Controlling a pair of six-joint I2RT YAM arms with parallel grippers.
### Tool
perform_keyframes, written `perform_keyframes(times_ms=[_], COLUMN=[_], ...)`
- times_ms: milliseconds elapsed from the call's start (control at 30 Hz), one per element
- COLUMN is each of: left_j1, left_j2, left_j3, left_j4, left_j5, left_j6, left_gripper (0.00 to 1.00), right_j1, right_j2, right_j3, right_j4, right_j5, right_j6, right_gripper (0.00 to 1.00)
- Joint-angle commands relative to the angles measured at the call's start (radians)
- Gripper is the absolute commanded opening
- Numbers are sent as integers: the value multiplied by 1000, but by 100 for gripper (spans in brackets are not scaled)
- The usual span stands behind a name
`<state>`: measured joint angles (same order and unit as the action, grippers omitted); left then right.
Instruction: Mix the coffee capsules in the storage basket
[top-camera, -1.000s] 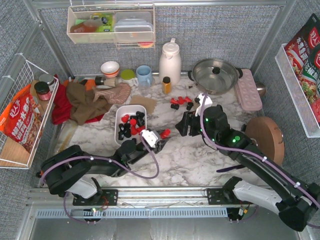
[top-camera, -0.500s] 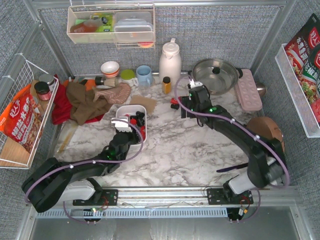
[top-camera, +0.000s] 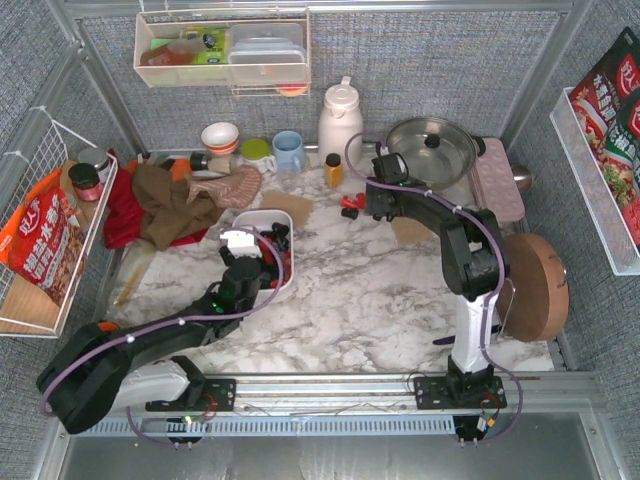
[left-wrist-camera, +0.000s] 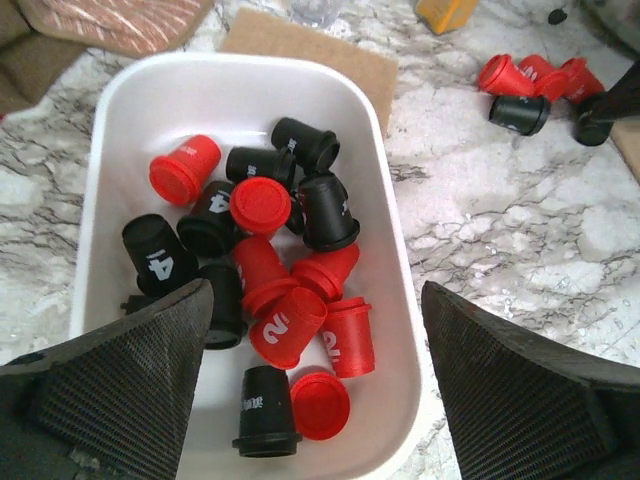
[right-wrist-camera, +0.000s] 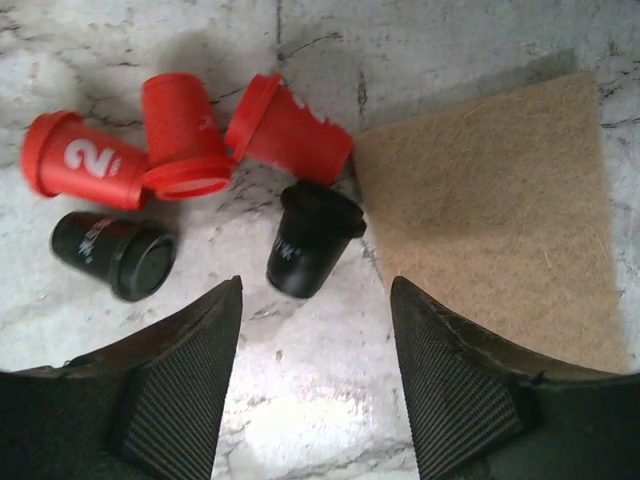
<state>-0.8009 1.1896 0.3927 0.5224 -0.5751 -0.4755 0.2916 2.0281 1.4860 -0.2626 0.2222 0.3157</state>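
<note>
The white storage basket (left-wrist-camera: 240, 70) holds several red and black coffee capsules (left-wrist-camera: 262, 205), jumbled together. My left gripper (left-wrist-camera: 317, 292) is open and empty just above the basket's near end, one finger on each side of the pile. In the top view the basket (top-camera: 268, 215) lies left of centre under my left gripper (top-camera: 241, 250). A few loose capsules, red (right-wrist-camera: 180, 130) and black (right-wrist-camera: 308, 240), lie on the marble. My right gripper (right-wrist-camera: 315, 285) is open and empty right over them, at the back of the table (top-camera: 372, 200).
A tan mat (right-wrist-camera: 490, 210) lies right beside the loose capsules. An orange bottle (top-camera: 333, 170), white jug (top-camera: 340, 120), lidded pot (top-camera: 432, 150) and pink tray (top-camera: 497, 180) stand behind. Cloths (top-camera: 170, 205) are heaped at the left; a round wooden board (top-camera: 530, 280) is at the right.
My left gripper moved from the right of the basket to over its near end. My right arm reached from the table's middle back to the loose capsules.
</note>
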Motion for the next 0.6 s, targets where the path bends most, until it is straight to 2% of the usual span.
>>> perform_keyframes(times_ms=[0, 167, 567], left_j1=[2, 2, 1], left_j2=[-83, -156, -224], left_j3=[8, -14, -51], left_j4=[-78, -43, 22], left_j5=[19, 67, 123], left_j6=[86, 157, 245], left_gripper=[94, 99, 99], right_j1=[-9, -19, -19], right_j2=[49, 96, 87], right_j3=[39, 61, 54], right_j4=[-15, -10, -6], right_j5=[23, -3, -29], right_j6=[18, 29, 10], right_gripper=[63, 55, 34])
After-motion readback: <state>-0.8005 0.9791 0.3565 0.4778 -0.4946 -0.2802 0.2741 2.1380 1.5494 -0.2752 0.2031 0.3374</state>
